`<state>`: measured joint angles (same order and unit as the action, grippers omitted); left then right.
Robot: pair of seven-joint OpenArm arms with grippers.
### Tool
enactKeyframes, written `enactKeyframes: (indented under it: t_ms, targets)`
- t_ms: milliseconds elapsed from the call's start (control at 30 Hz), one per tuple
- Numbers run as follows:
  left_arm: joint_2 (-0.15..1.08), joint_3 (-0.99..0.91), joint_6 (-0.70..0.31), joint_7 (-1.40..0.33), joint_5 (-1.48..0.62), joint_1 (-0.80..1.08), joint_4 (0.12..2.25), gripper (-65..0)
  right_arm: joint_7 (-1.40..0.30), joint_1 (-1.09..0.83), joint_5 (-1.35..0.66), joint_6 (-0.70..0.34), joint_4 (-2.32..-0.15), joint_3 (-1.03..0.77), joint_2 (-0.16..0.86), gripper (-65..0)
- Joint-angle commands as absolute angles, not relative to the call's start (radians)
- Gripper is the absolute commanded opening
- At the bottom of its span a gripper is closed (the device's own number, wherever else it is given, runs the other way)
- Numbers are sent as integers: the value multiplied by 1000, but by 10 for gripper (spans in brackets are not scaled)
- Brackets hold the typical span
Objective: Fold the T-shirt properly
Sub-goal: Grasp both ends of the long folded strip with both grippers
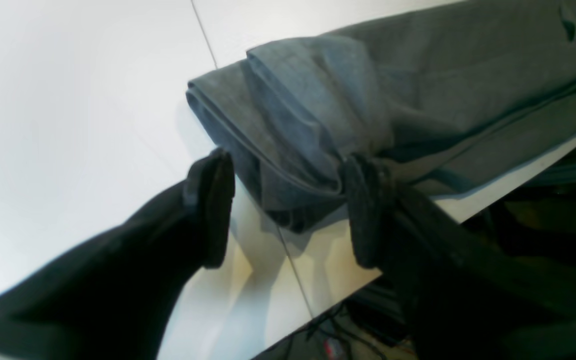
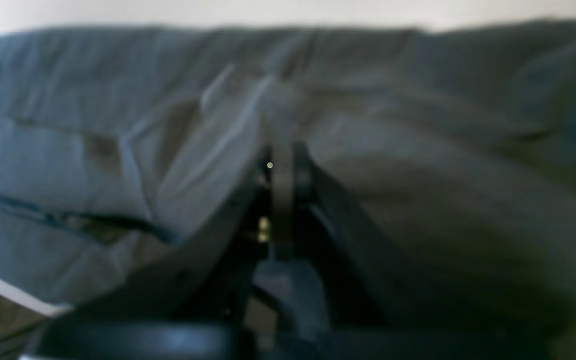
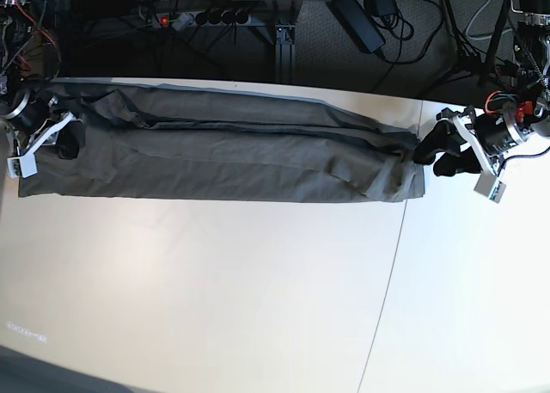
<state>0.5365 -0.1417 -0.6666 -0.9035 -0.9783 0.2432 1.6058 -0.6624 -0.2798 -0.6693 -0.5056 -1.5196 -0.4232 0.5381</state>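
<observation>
Grey-olive T-shirt (image 3: 215, 156) lies as 1 long band along the table's (image 3: 258, 290) far edge; right gripper (image 3: 67, 142) is shut above 1 end, left gripper (image 3: 436, 152) spread apart beside the other.

The T-shirt (image 3: 223, 156) lies as a long band across the far part of the table (image 3: 215, 290), along its far edge. The left gripper (image 3: 436, 152) is at its right end, the right gripper (image 3: 64, 139) at its left end.
</observation>
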Motion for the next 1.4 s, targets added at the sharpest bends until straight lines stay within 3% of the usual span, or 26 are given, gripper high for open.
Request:
enactKeyframes:
  t_ms: [0, 533, 933, 1367]
  targets:
    - [545, -150, -665, -889, -1009, 235, 1606, -268, -626, -272, -670, -580, -1518, -414, 562, -650]
    - [498, -152, -666, -928, -1128, 233, 1576, -267, -603, -272, -635, -579, -1464, -349, 562, -650]
    - [435, -151, -527, -886, -876, 227, 1575, -267, -607, -273, -636, -579, -1464, -348, 562, -650]
    - [295, -149, -509, -886, -839, 227, 1575, -267, -607, -273, -636, -580, -1464, -348, 562, -650]
